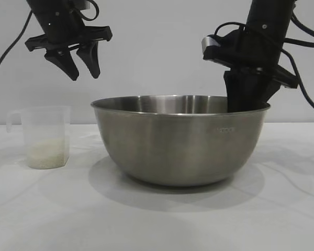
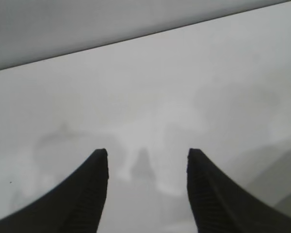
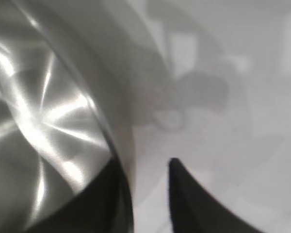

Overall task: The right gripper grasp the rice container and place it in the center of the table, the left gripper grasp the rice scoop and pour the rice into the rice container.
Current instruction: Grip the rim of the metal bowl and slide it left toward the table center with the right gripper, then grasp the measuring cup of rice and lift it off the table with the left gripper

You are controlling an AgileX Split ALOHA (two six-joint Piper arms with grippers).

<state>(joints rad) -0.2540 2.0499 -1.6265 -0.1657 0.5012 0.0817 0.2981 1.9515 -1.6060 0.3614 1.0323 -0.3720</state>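
The rice container, a large steel bowl, stands on the white table near its middle. My right gripper reaches down at the bowl's back right rim, its fingertips hidden behind the rim. In the right wrist view that gripper is open and straddles the rim: one finger is inside the bowl, while the other finger is outside, a gap away from the wall. The rice scoop, a clear cup, stands left of the bowl with rice in its bottom. My left gripper hangs open and empty high above, between scoop and bowl.
The left wrist view shows only bare white table beneath the open left gripper, with the table's edge line and a grey wall beyond. Black cables trail from both arms. A plain wall stands behind the table.
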